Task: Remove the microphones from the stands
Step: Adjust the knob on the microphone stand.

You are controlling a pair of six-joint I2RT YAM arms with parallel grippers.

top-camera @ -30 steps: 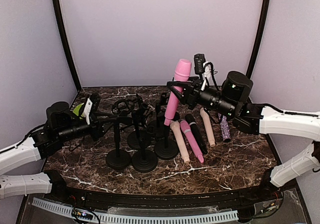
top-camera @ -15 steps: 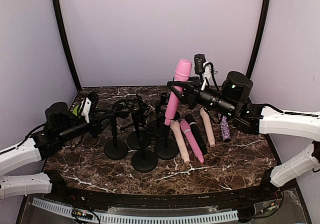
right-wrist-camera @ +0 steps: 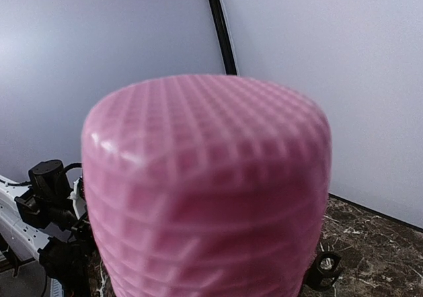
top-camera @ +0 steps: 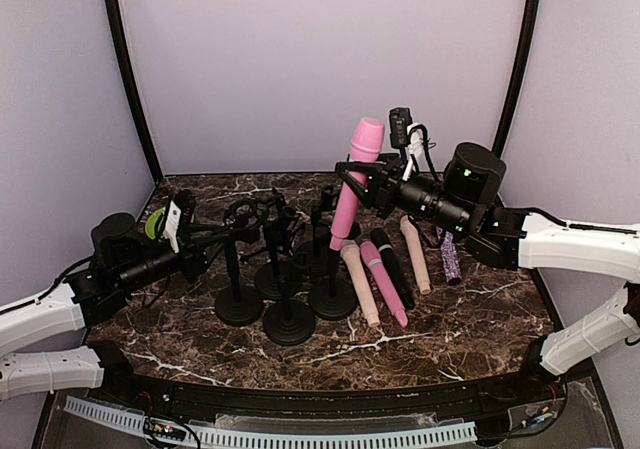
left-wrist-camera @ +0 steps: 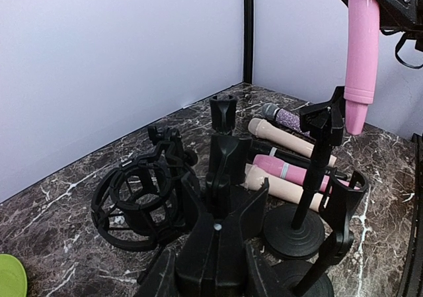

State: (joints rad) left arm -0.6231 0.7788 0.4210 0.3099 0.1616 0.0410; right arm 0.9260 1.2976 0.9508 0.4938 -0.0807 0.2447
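My right gripper (top-camera: 351,183) is shut on the shaft of the pink microphone (top-camera: 352,184), which it holds nearly upright in the air. The microphone's mesh head (right-wrist-camera: 208,191) fills the right wrist view and hides the fingers. Its lower end (left-wrist-camera: 357,115) hangs just beside the empty clip of a black stand (left-wrist-camera: 310,191), apart from it. That stand (top-camera: 333,297) rests on the table. My left gripper (top-camera: 218,237) is shut on the post of another black stand (top-camera: 238,304); in its wrist view the left gripper (left-wrist-camera: 225,208) clasps that post (left-wrist-camera: 223,171).
Three more black stands (top-camera: 290,321) crowd the middle, one bearing a ring-shaped shock mount (left-wrist-camera: 132,201). Several microphones lie side by side to the right: beige (top-camera: 360,284), pink (top-camera: 385,284), black (top-camera: 393,267), beige (top-camera: 415,254), glittery purple (top-camera: 450,259). A green disc (top-camera: 153,223) lies at the far left.
The left gripper has shifted the stand it holds slightly back from the front edge. The right gripper and the pink microphone have stayed still.
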